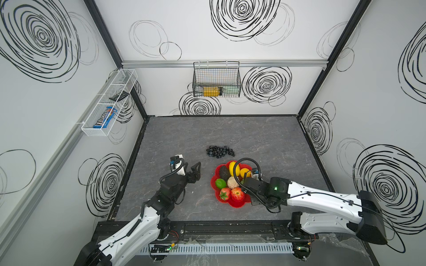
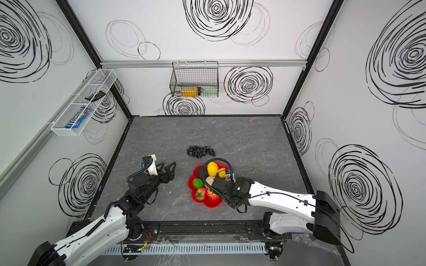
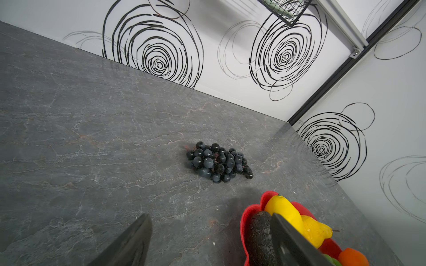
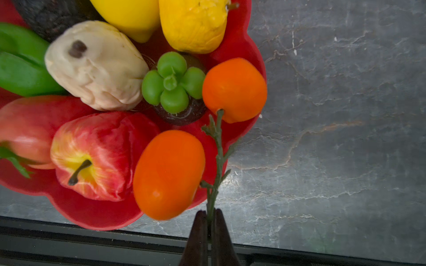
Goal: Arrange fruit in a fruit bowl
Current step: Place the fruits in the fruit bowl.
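Left gripper [image 1: 192, 169]: jaws wide apart, empty, above the grey stone-pattern tabletop [image 1: 265, 138]. Ahead of it the glossy black plastic grape bunch [image 3: 219, 163] lies on the table, near the bowl but clear of it. It is probably light, floppy and slick, so pinch across the thick middle, not one bead. The shallow glossy red flower-shaped plastic bowl [image 1: 232, 203] is nearly full; right gripper [image 4: 208, 221] is clamped on the thin, bendy-looking green stem [image 4: 217, 161] of two orange toy tangerines [image 4: 169, 175] at the bowl's rim.

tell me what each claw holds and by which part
Right claw is shut on the free end of the green stem joining the tangerines. Left claw is open, holding nothing.
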{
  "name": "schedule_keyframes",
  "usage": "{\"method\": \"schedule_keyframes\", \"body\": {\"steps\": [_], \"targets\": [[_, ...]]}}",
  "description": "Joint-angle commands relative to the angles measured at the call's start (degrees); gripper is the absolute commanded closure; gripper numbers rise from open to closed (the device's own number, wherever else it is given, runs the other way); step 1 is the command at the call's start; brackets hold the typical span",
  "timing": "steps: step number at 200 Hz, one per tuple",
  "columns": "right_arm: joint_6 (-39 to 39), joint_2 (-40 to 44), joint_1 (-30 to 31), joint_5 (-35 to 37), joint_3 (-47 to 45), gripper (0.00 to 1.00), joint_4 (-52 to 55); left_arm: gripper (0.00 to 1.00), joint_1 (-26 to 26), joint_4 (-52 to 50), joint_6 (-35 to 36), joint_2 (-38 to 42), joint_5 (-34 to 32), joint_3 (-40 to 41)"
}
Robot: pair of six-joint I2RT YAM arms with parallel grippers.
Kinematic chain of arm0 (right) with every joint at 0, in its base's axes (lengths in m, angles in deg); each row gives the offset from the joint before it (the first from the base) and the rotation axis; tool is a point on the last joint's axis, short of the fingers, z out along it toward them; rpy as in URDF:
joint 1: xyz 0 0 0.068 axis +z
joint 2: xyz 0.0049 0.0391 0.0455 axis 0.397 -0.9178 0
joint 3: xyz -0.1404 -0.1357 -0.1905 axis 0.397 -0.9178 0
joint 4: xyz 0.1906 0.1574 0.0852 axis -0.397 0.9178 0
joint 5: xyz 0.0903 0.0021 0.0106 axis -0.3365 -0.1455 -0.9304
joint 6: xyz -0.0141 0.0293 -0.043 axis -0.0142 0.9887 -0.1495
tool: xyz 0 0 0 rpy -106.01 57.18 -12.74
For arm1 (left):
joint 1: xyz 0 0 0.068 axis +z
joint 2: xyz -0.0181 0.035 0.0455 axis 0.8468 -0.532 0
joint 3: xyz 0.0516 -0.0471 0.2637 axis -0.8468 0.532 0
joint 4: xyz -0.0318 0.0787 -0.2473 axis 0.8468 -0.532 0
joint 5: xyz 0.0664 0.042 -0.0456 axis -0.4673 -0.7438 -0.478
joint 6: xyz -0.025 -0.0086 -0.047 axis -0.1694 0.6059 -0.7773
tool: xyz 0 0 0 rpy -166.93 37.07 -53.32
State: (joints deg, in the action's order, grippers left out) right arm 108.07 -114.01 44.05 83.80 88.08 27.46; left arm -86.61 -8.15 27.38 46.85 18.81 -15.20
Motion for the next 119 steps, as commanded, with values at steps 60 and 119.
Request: {"method": "schedule_keyframes", "body": {"steps": [60,119], "targets": [[0.9,-2.6,1.0,0.9,-2.2,1.0,2.3,0.15,1.5,4.0,0.0,-0.5,1.5,0.9],[-0.1,-5.8,2.4,2.0,-1.4,1.0,1.2,0.15,2.4,4.6,-0.6,-0.9,2.3,1.3]]}}
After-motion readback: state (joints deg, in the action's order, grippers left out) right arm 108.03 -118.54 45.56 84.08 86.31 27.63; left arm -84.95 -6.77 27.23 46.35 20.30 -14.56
